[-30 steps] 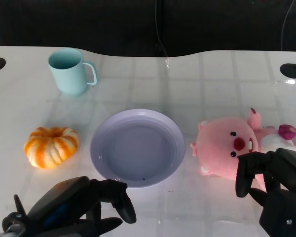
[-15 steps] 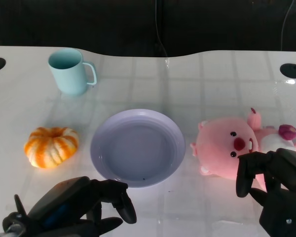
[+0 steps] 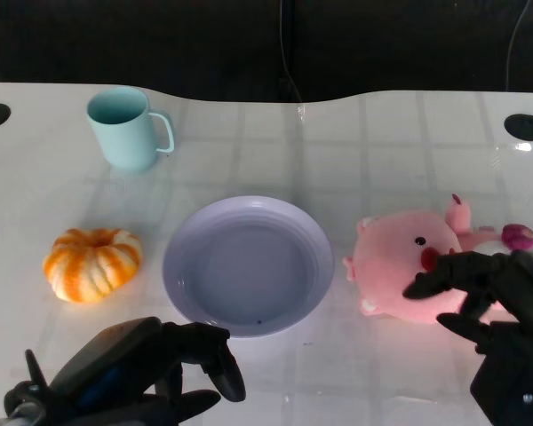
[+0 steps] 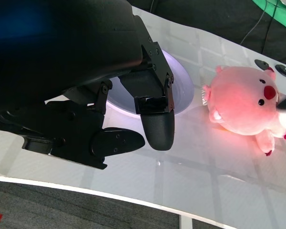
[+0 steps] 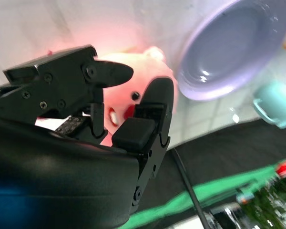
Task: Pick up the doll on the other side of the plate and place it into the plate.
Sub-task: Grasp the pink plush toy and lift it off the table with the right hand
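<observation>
Head view: white gridded table (image 3: 400,133), black backdrop behind.
I see the pink doll (image 3: 400,266) right of the plate (image 3: 249,266), lying crosswise, head toward it; right hand (image 3: 493,297) spread above, left hand (image 3: 151,368) curled, holding nothing.
</observation>
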### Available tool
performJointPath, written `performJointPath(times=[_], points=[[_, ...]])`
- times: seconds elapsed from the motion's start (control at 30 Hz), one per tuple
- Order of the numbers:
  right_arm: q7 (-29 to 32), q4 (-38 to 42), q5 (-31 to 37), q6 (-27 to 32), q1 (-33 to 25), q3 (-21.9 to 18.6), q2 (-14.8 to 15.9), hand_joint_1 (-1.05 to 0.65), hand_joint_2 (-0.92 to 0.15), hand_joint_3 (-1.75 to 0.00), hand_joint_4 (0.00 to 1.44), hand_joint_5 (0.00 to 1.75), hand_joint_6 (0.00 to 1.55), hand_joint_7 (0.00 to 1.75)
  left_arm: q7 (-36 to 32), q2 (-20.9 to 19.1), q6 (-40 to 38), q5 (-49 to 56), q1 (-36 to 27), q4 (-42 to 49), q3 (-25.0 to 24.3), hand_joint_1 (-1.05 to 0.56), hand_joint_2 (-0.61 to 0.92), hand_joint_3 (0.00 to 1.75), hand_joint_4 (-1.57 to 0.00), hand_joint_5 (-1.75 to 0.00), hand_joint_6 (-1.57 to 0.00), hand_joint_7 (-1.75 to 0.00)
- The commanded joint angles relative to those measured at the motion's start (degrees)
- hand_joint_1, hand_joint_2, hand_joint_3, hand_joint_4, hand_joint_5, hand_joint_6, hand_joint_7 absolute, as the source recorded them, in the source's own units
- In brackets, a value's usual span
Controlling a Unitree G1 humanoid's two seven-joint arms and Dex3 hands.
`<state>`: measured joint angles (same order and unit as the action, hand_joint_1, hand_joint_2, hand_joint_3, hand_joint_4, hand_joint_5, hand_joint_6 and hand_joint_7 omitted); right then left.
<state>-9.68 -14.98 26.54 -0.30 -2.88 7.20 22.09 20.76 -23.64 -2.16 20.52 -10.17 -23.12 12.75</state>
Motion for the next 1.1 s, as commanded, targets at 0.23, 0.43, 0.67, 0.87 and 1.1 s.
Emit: performJointPath(times=[0.23,0.43,0.67,0.87,1.1], points=[[7.68,3.46,1.81,-5.97,0.12,-2.73,0.12,-0.42,-0.92,-0.07,0.33,0.39,0.38,0.00,0.69,-0.98,-0.60,0.07,-0.05,-0.36,-0.42,-0.15,0.85,0.45,-0.67,-1.62,-0.76,-1.00],[9.00,2.40,6.83,-3.02,0.49,-3.05,0.53,-0.52,-0.92,-0.02,0.08,0.33,0.24,0.00,0.65,-1.15,-0.34,0.16,0.00,-0.31,-0.39,-0.15,0.85,0.43,-0.67,-1.63,-0.76,-0.99],[3.98,-0.05,13.76,4.59,1.36,-2.12,2.34,-0.57,-0.91,0.00,0.00,0.33,0.17,0.00,0.77,-0.97,-1.22,0.42,0.12,-0.65,-0.10,-0.16,0.86,0.42,-0.65,-1.64,-0.76,-0.99],[-3.66,-1.10,18.89,11.67,3.34,0.20,3.43,-0.60,-0.90,0.00,0.00,0.30,0.17,0.01,0.31,-1.08,-0.75,1.26,-0.07,-0.88,0.23,-0.15,0.87,0.41,-0.66,-1.62,-0.76,-0.99],[-11.82,2.53,21.66,18.19,8.08,3.63,3.43,-0.60,-0.92,-0.01,0.02,0.32,0.22,0.02,0.95,-1.01,-1.33,0.48,-0.83,-2.30,-0.21,-0.15,0.87,0.39,-0.67,-1.60,-0.76,-0.98]])
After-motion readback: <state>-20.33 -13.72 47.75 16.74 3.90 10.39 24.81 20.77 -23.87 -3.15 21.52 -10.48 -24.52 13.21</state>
